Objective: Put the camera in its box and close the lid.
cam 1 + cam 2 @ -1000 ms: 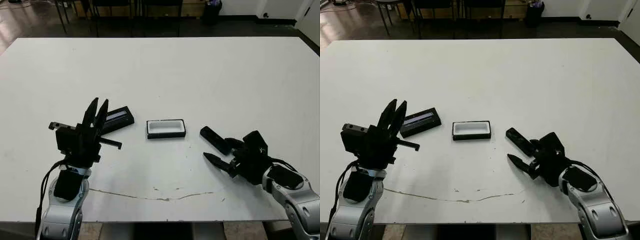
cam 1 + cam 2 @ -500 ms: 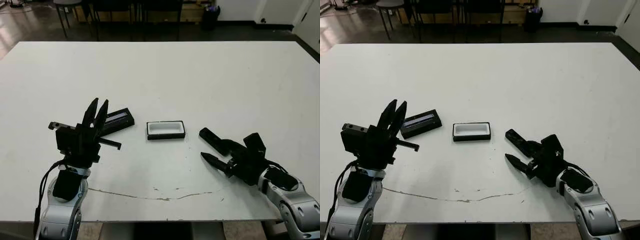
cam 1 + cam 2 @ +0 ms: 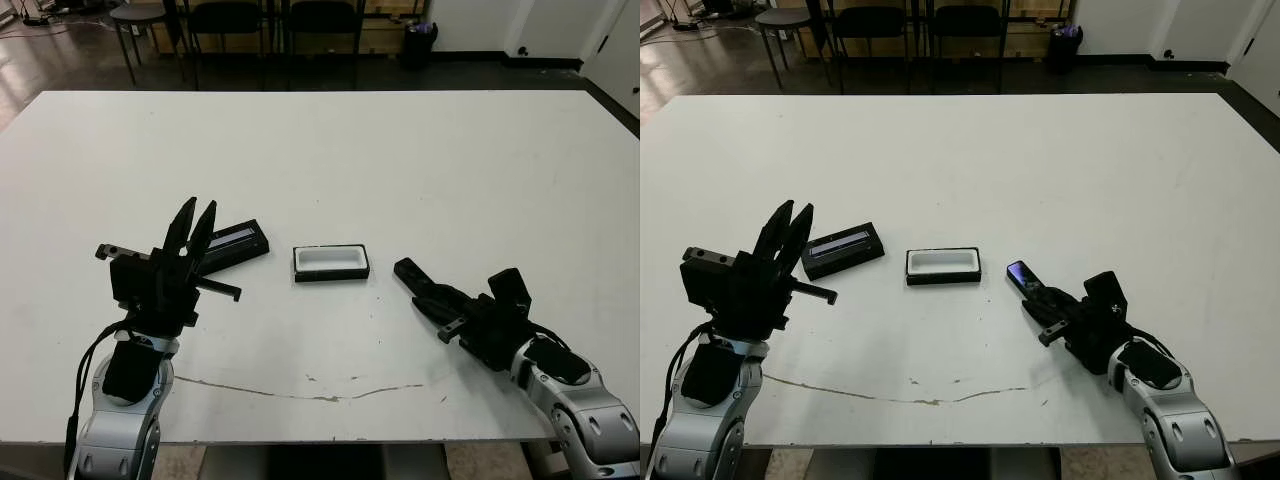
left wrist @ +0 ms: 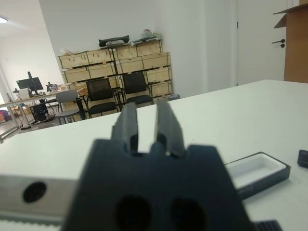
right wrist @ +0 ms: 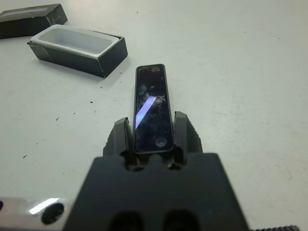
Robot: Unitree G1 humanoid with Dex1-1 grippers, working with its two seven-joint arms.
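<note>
Two fingers of right claw (image 5: pixel 153 137) clamped on camera (image 5: pixel 152 107), box (image 5: pixel 77 49) just beyond, left claw (image 3: pixel 192 224) slightly parted

No legible text, labels, brand marks or nos. in any view. Camera (image 5: pixel 153 108) face: glare streak only, no print. Lid (image 3: pixel 842 249) strip: blank. Crates behind bench in left wrist view: too small/blurred to read.
</note>
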